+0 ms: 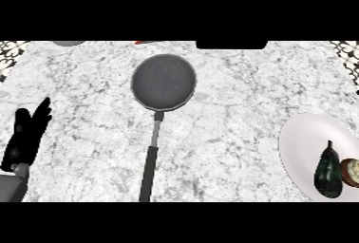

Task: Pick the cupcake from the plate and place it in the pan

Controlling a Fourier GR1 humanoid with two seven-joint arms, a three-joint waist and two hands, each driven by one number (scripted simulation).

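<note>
at left edge of marble counter [231, 118], left hand [26, 137] resting with fingers straight and raised, holding nothing, centre, dark frying pan [163, 81] with long handle toward viewer, far right, white plate [305, 142] carrying dark eggplant [327, 172] touching cupcake [350, 172] at frame edge

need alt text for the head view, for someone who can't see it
An empty dark pan sits mid-counter, its long handle pointing toward the robot. At the right edge, a white plate holds a cupcake beside a dark eggplant. The left hand rests open at the left edge, fingers up.
</note>
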